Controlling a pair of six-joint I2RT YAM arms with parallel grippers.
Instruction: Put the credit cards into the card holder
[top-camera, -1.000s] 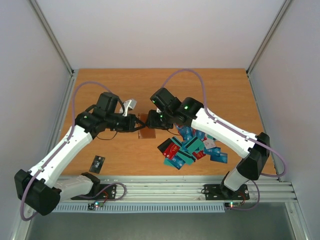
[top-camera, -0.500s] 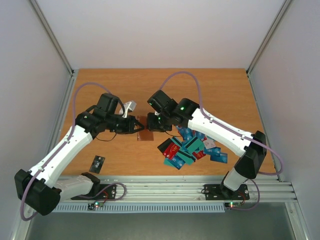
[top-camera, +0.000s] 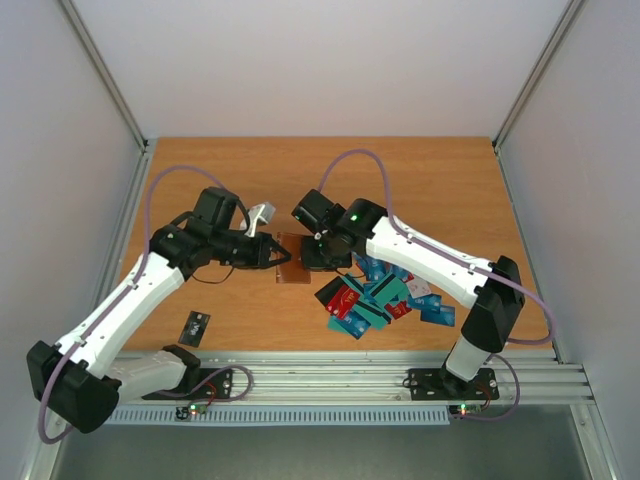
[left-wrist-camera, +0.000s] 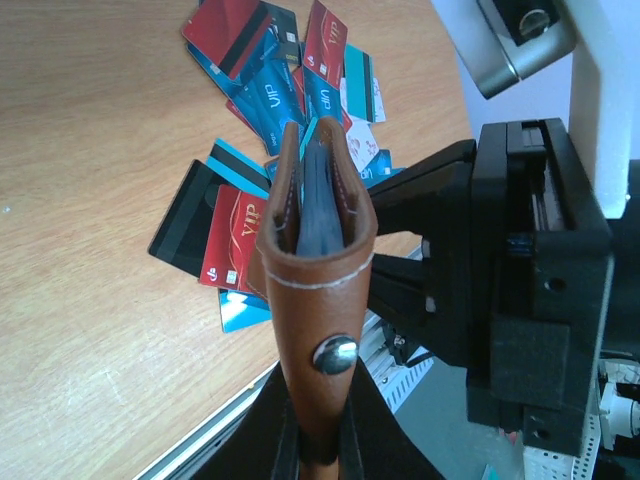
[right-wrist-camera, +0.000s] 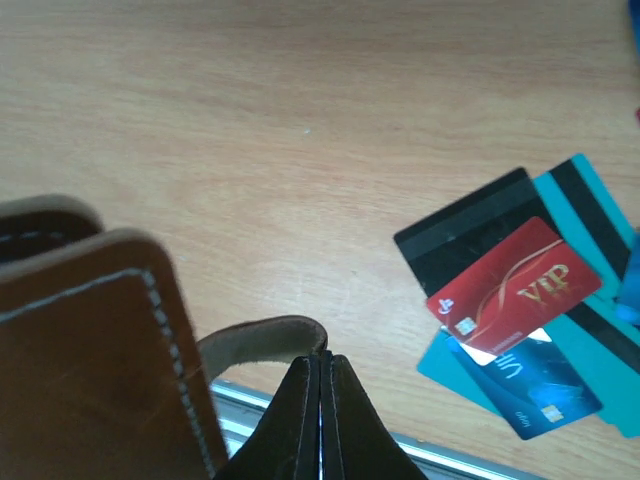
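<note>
The brown card holder (top-camera: 290, 260) hangs above the table between both arms. My left gripper (top-camera: 272, 250) is shut on its lower end below the snap button, seen in the left wrist view as card holder (left-wrist-camera: 318, 265) rising from left gripper (left-wrist-camera: 320, 445). A dark card (left-wrist-camera: 318, 200) sits in its pocket. My right gripper (right-wrist-camera: 322, 356) is shut, its tips pinching the edge of the card holder's curled flap (right-wrist-camera: 255, 340). The credit cards (top-camera: 385, 295) lie in a loose pile on the table to the right, and show as credit cards (right-wrist-camera: 520, 300) and credit cards (left-wrist-camera: 290, 70).
A small black item (top-camera: 195, 326) lies near the front left of the wooden table (top-camera: 430, 190). The metal rail (top-camera: 340, 378) runs along the near edge. The right arm's black wrist block (left-wrist-camera: 520, 280) sits close beside the holder.
My right gripper has closed and shifted slightly right and nearer, onto the holder's flap. The left arm and the holder have hardly moved.
</note>
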